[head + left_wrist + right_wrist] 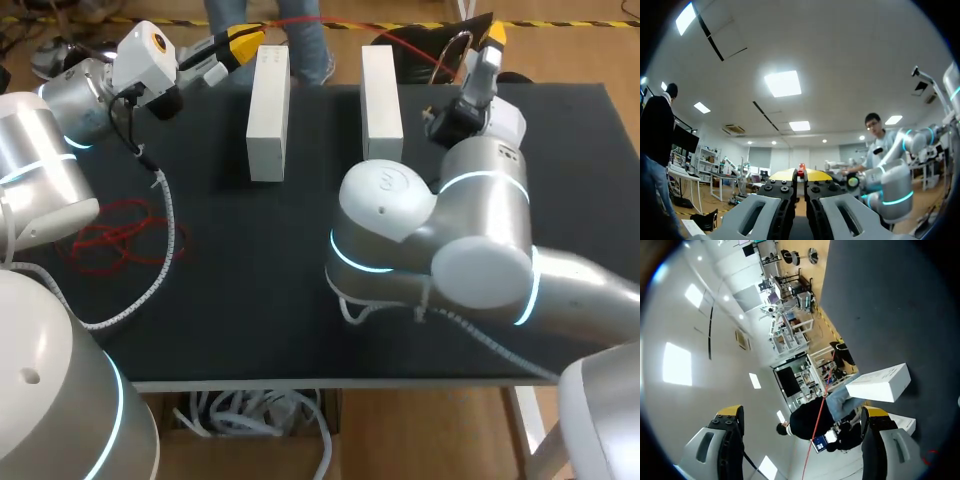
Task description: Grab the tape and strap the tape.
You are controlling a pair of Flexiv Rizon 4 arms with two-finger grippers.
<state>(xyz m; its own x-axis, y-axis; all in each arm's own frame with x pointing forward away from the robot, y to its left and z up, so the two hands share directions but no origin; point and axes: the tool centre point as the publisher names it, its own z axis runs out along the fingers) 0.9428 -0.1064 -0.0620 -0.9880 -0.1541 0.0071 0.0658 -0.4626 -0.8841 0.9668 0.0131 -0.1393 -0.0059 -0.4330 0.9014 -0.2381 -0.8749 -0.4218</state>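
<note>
Black table carries two white boxes standing side by side near its far edge. A red tangle of cord lies at its left side. The left gripper is above the far-left corner, fingers pressed together, pinching the end of the red tape. The tape runs through the air toward the right gripper. Its fingers are spread wide, and the tape passes between them without contact.

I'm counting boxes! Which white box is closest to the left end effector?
The left white box, its far end beside the left end effector; the right white box lies farther off.
</note>
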